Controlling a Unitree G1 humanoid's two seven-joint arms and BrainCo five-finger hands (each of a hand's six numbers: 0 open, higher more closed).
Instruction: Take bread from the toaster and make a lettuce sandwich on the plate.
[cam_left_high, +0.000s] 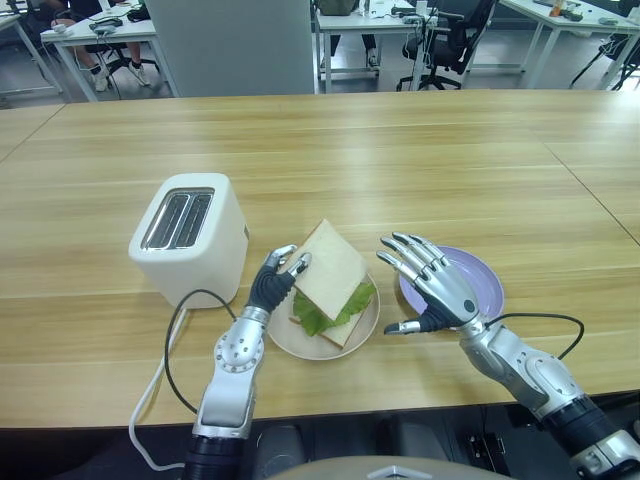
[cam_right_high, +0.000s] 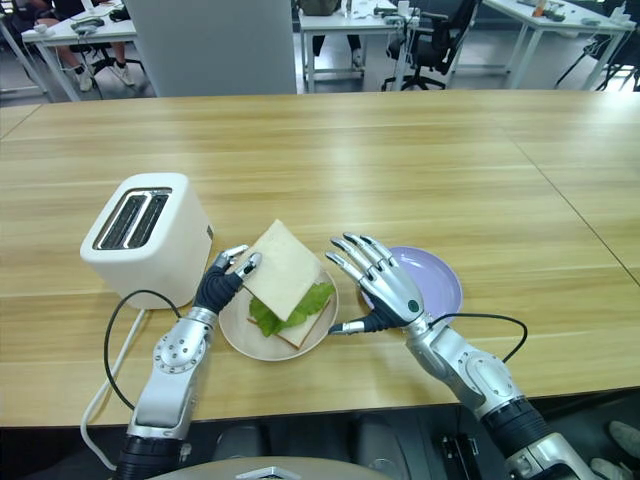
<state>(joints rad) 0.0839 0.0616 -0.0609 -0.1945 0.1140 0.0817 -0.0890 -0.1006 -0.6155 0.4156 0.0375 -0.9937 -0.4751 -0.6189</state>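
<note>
Right hand (cam_left_high: 435, 285) at lower right hovers with fingers spread over a purple plate (cam_left_high: 485, 275). Left hand (cam_left_high: 278, 278) at lower centre pinches the tilted top slice (cam_left_high: 330, 265) — lettuce (cam_left_high: 312, 320) and bottom slice (cam_left_high: 342, 334) lie beneath, on a tan plate (cam_left_high: 295, 343). Toaster (cam_left_high: 190, 238) stands at left, just beyond.

Left hand (cam_left_high: 272, 285) fingers pinch bread (cam_left_high: 330, 262); right hand (cam_left_high: 440, 290) fingers spread.

Both eyes sit side by side on the robot's head, close above the near edge of the table (cam_left_high: 400, 160), looking forward and down. They share nearly all of it: plate (cam_left_high: 300, 345) centred, toaster (cam_left_high: 190, 240) at ten o'clock, office desks (cam_left_high: 110, 30) toward twelve. The right eye's view is shifted slightly rightward.
</note>
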